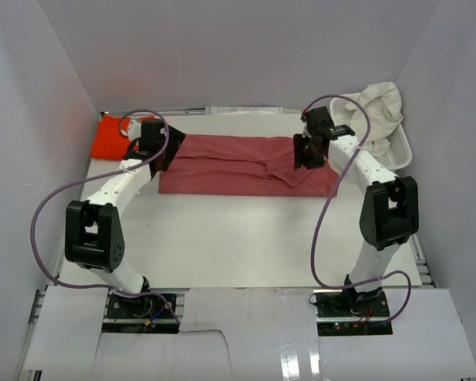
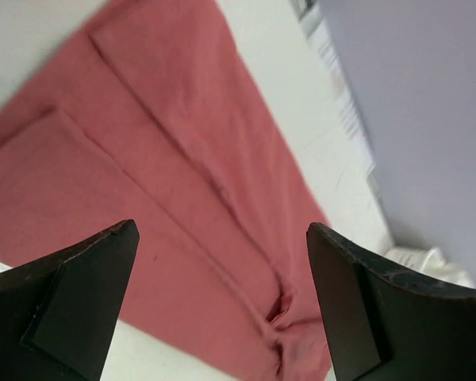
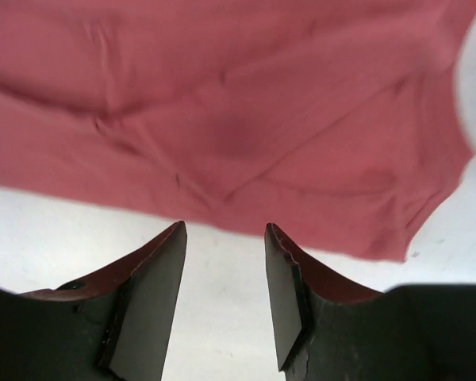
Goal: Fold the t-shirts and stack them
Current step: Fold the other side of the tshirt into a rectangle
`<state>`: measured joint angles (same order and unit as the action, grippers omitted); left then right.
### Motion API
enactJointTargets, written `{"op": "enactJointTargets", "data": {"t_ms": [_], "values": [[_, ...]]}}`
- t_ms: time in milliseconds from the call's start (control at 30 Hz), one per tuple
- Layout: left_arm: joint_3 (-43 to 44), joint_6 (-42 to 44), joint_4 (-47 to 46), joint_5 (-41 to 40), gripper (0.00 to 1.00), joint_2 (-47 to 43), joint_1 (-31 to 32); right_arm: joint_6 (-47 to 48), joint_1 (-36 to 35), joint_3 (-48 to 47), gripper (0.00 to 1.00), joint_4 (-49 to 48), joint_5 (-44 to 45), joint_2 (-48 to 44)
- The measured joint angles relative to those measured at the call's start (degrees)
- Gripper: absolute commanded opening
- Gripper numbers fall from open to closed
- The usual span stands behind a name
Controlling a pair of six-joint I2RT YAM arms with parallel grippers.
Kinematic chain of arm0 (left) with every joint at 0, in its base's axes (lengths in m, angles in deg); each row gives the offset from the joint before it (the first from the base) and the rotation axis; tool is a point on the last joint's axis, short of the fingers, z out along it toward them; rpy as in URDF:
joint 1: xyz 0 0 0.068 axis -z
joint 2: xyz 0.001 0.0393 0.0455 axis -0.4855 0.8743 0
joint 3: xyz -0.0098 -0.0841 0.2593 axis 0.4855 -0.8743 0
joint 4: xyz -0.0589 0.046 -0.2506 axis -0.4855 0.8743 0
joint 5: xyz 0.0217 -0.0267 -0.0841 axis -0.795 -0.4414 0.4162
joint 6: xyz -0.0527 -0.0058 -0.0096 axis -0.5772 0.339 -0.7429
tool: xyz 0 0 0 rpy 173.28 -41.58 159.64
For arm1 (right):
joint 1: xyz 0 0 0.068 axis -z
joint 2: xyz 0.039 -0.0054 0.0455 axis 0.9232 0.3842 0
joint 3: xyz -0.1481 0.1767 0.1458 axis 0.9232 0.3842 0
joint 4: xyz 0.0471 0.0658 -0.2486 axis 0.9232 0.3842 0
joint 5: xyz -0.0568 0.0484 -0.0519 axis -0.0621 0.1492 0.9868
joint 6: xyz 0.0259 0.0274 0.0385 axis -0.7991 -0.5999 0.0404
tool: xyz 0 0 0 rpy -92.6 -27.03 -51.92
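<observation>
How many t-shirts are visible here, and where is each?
3. The rose-red t-shirt lies mid-table, the orange-red t-shirt at the far left corner, the cream-white t-shirt draped over the basket, far right. More may hide inside it.

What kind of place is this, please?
Probably a robot test booth, not a home: plain white walls enclose the table, with the left arm and right arm bolted at its near edge.

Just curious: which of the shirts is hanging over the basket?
The cream-white shirt, draped over the basket; the rose-red shirt and orange shirt lie on the table.
</observation>
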<state>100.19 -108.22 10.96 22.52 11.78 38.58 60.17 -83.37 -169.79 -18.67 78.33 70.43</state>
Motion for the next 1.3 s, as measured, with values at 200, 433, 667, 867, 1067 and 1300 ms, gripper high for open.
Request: {"op": "enactJointTargets", "data": {"t_ms": [200,433,667,867,1067,1300], "values": [[0.07,6.32,-1.38,8.9,0.98,7.61,4.26,2.84,-4.11,12.35,0.51,-1.44,1.11,-2.08],[0.42,8.94,-5.6,16.76,0.98,11.3,6.73,5.07,-4.46,17.44,0.47,-7.34,1.73,-4.48],[1.01,8.94,-6.62,17.88,0.98,13.84,6.84,6.32,-4.85,18.03,0.46,-10.86,1.99,-3.52],[1.25,8.81,-6.71,17.55,0.98,15.76,6.84,6.8,-5.57,17.97,0.46,-12.09,1.95,-0.22],[1.79,8.07,-5.79,16.52,0.98,18.67,6.84,7.39,-6.05,16.2,0.46,-12.17,1.9,2.82],[3.21,7.54,-5.73,16.46,0.98,20.9,6.82,7.78,-6.49,13.14,0.38,-12.46,1.95,4.0]]}}
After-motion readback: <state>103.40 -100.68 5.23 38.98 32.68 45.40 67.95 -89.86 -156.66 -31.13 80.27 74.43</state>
